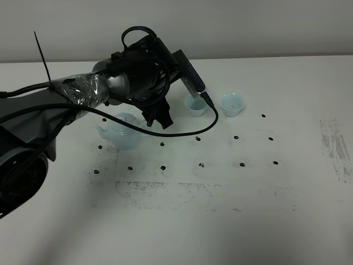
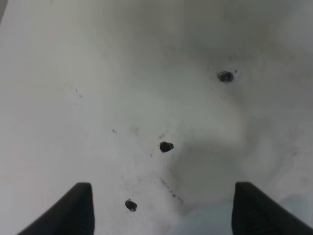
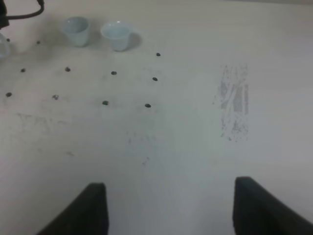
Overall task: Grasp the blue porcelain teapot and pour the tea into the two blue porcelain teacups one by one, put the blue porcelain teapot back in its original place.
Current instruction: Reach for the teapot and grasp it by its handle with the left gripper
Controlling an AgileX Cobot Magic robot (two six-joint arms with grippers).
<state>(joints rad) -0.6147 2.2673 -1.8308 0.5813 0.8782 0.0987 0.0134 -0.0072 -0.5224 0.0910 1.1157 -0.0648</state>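
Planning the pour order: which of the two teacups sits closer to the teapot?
The teacup on the left in the high view, partly behind the black cable; the other teacup stands farther right of the teapot.

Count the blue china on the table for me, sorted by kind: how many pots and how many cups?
Teapot: 1
Teacups: 2
Total: 3
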